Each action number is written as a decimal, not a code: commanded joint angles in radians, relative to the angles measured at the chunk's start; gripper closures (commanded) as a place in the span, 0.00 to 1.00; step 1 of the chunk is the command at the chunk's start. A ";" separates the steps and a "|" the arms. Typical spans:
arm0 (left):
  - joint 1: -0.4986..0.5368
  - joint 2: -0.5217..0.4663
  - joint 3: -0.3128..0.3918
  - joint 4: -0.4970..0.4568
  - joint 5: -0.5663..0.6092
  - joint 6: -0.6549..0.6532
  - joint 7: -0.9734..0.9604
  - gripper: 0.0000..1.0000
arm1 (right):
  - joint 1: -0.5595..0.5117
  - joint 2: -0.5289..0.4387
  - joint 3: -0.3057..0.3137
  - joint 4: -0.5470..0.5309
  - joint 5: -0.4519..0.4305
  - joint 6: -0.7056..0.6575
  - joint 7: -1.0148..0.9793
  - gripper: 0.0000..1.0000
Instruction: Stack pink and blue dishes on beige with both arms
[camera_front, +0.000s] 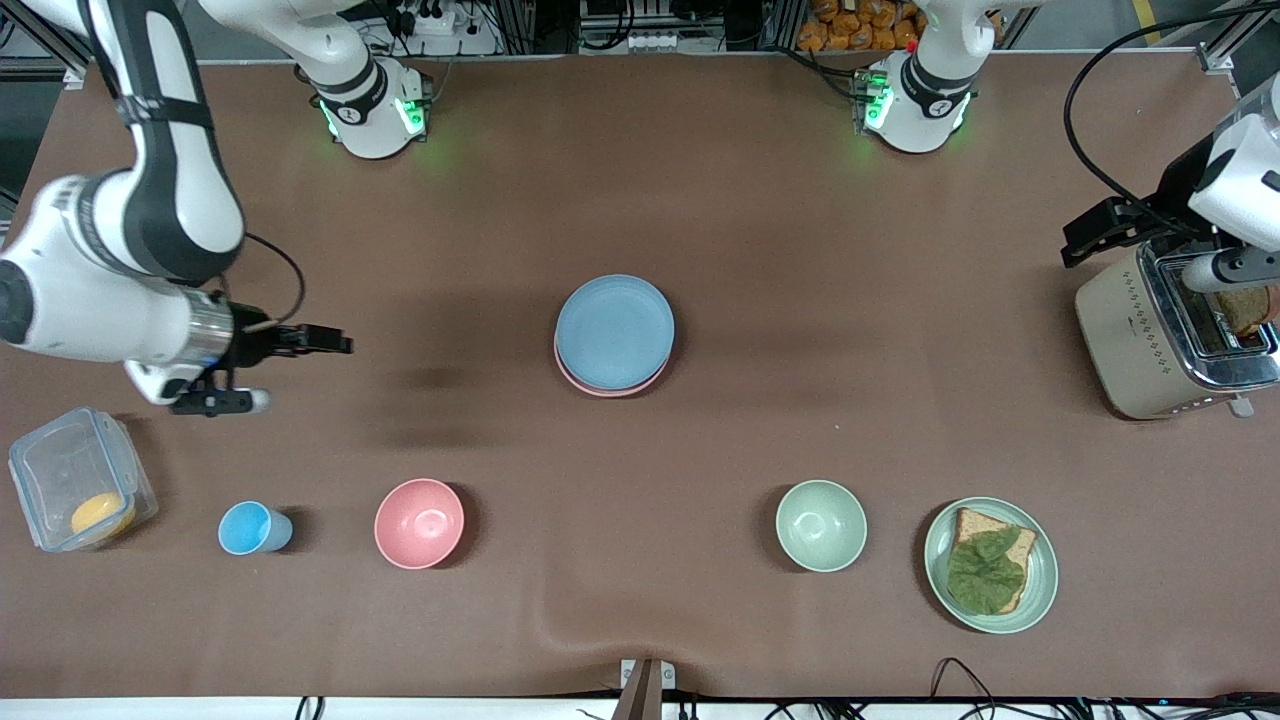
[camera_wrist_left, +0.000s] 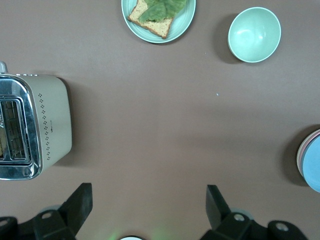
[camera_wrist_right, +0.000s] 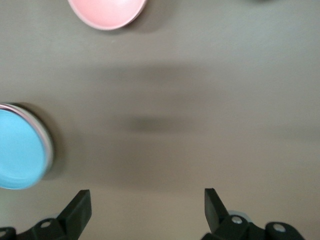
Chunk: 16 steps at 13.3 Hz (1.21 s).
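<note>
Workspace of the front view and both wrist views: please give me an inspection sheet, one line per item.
Surface: brown table cover, with a ripple at its edge nearest the camera.
Job's things: blue plate on pink plate, mid-table; beige plate not discernible.
Clutter: pink bowl, blue cup, green bowl, green plate with bread, toaster, lidded box.
End effectors: left end effector open; right end effector open; both hold nothing.
Cables: black cable.
Surroundings: bread rolls and equipment beyond the far edge.

A high camera faces both robot bases, looking down over the whole brown tabletop (camera_front: 800, 250). Each wrist camera looks straight down from well above it. The left wrist view shares the toaster (camera_wrist_left: 35, 125) (camera_front: 1160, 330) with the front view; all three catch the stacked blue plate (camera_front: 614, 332) (camera_wrist_left: 314, 165) (camera_wrist_right: 20, 150).
</note>
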<state>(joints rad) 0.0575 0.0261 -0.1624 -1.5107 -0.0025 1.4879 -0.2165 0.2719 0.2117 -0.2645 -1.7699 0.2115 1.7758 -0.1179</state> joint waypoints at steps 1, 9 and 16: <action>-0.001 -0.035 0.012 -0.014 -0.028 -0.011 0.022 0.00 | -0.005 -0.136 0.010 0.027 -0.148 -0.055 -0.080 0.00; -0.004 -0.043 0.011 -0.013 -0.022 -0.015 0.031 0.00 | 0.027 -0.190 0.025 0.196 -0.238 -0.234 0.052 0.00; -0.005 -0.041 0.000 -0.008 -0.013 -0.020 0.043 0.00 | -0.231 -0.193 0.250 0.198 -0.231 -0.234 0.040 0.00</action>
